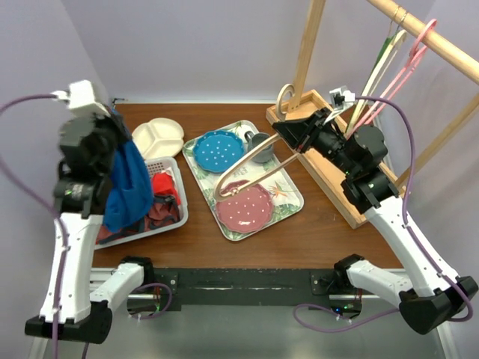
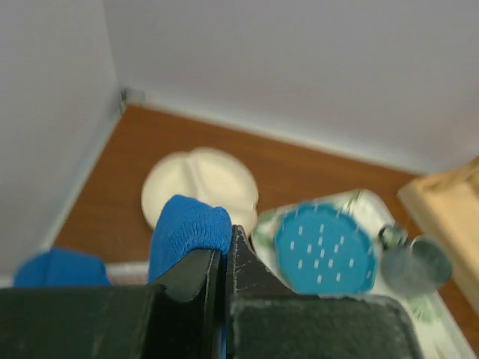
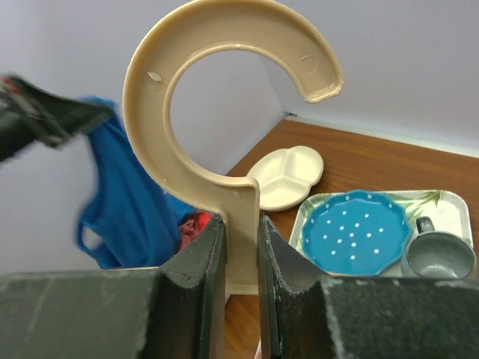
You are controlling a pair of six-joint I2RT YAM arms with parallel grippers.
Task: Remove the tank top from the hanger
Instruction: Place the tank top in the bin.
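Over the left side of the worktop (image 1: 299, 239), your left claw (image 1: 111, 126) was pressed together on a fold of the blue tank top (image 1: 127, 187). The garment hung in a long drape above the white basket (image 1: 166, 166); whether its hem touched the red clothes (image 1: 163, 183) there, I could not tell. Your right claw (image 3: 241, 247) pinched the neck of the beige hanger (image 3: 150, 82) just below the hook and held it over the tray (image 1: 287, 196), well apart from the garment. No strap looked looped on the hanger, so I judged the separation done and only the set-down left. To do it well, you needed to hold the hanger off to the right, lower the left arm until cloth pooled, then spread the claw; a high drop risked spilling over the basket wall. Tank top: bright blue, soft, limp, fine knit at the pinched fold, one strap loop dangling low.
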